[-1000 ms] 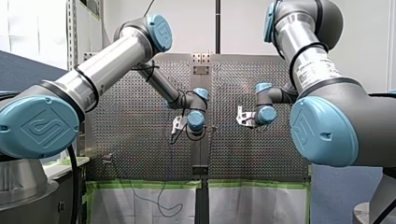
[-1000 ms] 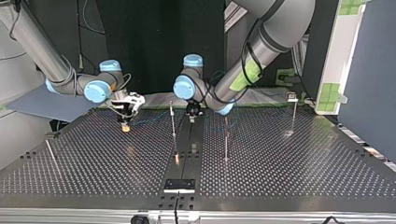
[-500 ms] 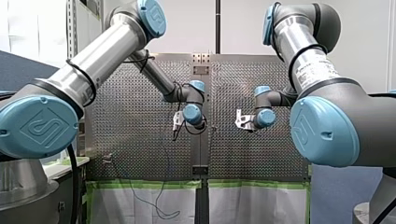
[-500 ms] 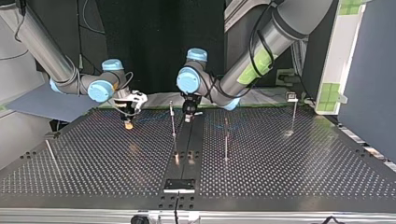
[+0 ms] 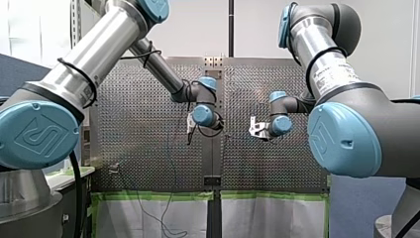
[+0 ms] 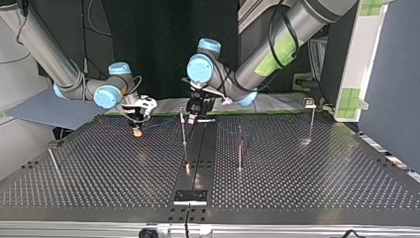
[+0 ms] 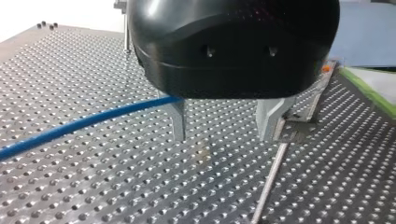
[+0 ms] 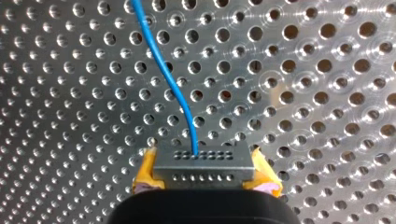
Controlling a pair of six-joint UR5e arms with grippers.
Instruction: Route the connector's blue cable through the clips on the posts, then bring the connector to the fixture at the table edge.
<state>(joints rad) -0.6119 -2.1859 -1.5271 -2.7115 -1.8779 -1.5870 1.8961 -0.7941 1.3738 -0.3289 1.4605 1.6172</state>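
The grey connector (image 8: 204,169) sits between yellow pads (image 8: 145,170); my right gripper (image 8: 204,161) is shut on it just above the perforated plate. Its blue cable (image 8: 163,70) leaves the connector and runs ahead over the holes. In the top view my right gripper (image 6: 136,130) hangs at the far left and my left gripper (image 6: 192,118) is close beside a thin post (image 6: 183,130). My left gripper (image 7: 223,135) is open, its metal fingers (image 7: 177,120) wide apart. The blue cable (image 7: 84,122) reaches one finger from the side; none shows between them.
More posts stand on the plate: one right of the centre strip (image 6: 240,148), one at the far right (image 6: 312,121), one at the near left (image 6: 54,166). The black fixture (image 6: 189,197) sits at the near edge. Slack cable (image 5: 168,198) hangs over the table's edge.
My left arm has risen, and its gripper has shifted toward the top view's left, nearer the central post. The hanging cable has sunk a little. My right gripper has barely moved.
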